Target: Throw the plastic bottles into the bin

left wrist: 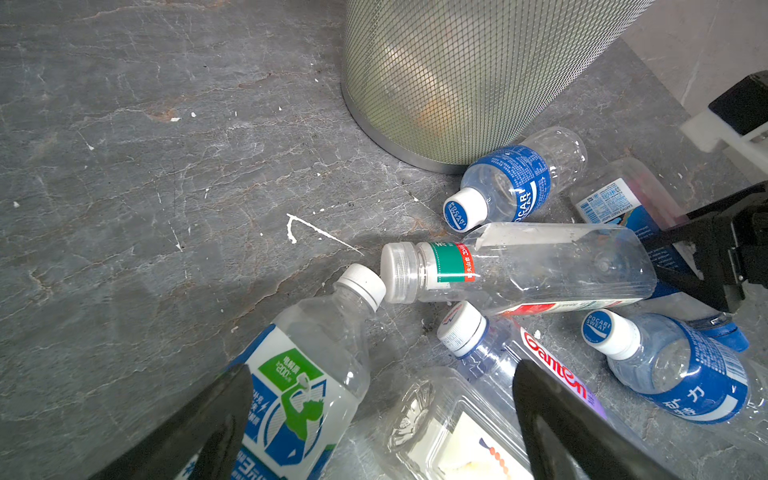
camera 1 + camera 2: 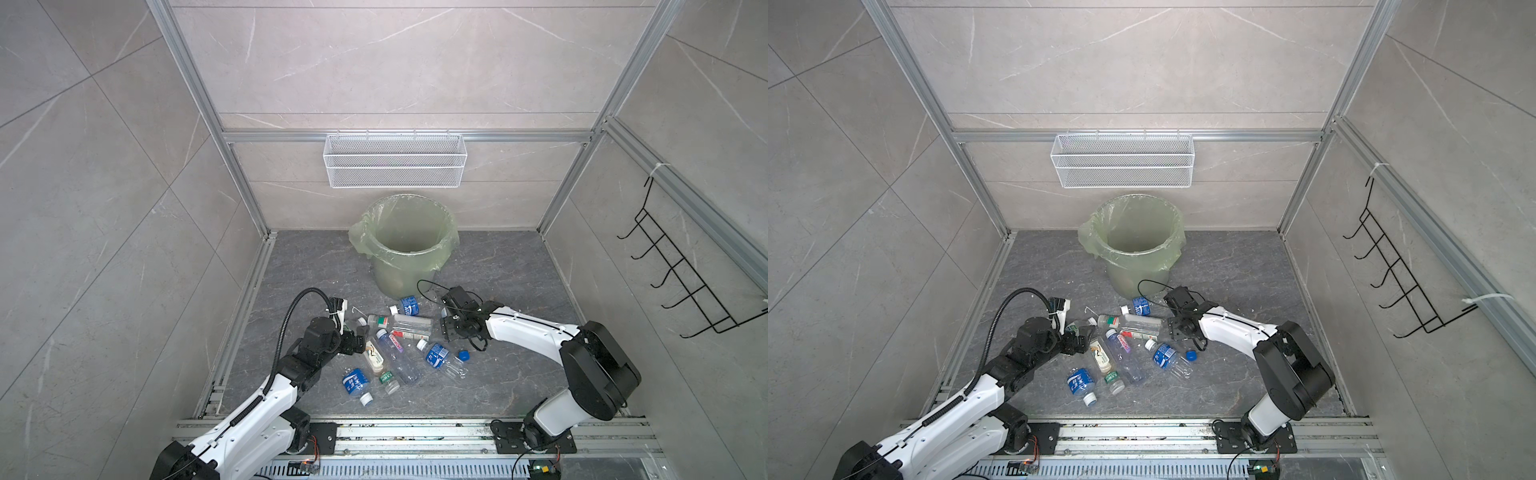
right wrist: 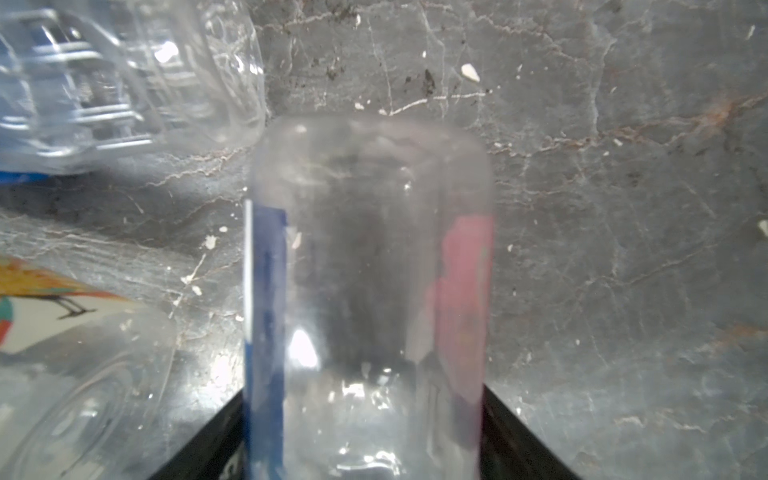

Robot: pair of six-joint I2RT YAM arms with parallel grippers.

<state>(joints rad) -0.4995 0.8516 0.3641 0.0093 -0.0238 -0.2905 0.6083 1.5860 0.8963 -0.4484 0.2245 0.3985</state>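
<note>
Several plastic bottles lie in a heap on the grey floor in front of the bin point(image 2: 399, 274) point(image 2: 1133, 270). My right gripper point(image 3: 363, 395) point(image 2: 444, 327) has a finger against each side of a clear bottle point(image 3: 365, 249) point(image 1: 611, 199) with a blue and pink label, which lies on the floor. My left gripper point(image 1: 382, 374) point(image 2: 360, 337) is open and low over the heap's left side. A white-capped bottle with a green and blue label point(image 1: 299, 399) and a squarish clear bottle point(image 1: 449, 432) lie between its fingers. A blue-labelled bottle point(image 2: 409, 305) point(image 1: 515, 183) rests by the bin's base.
A white wire basket point(image 2: 395, 164) hangs on the back wall above the bin. A black hook rack point(image 2: 681, 274) hangs on the right wall. Loose bottles point(image 2: 355, 380) lie nearer the front rail, and a blue cap point(image 2: 464, 354) is on the bottle between my right gripper's fingers.
</note>
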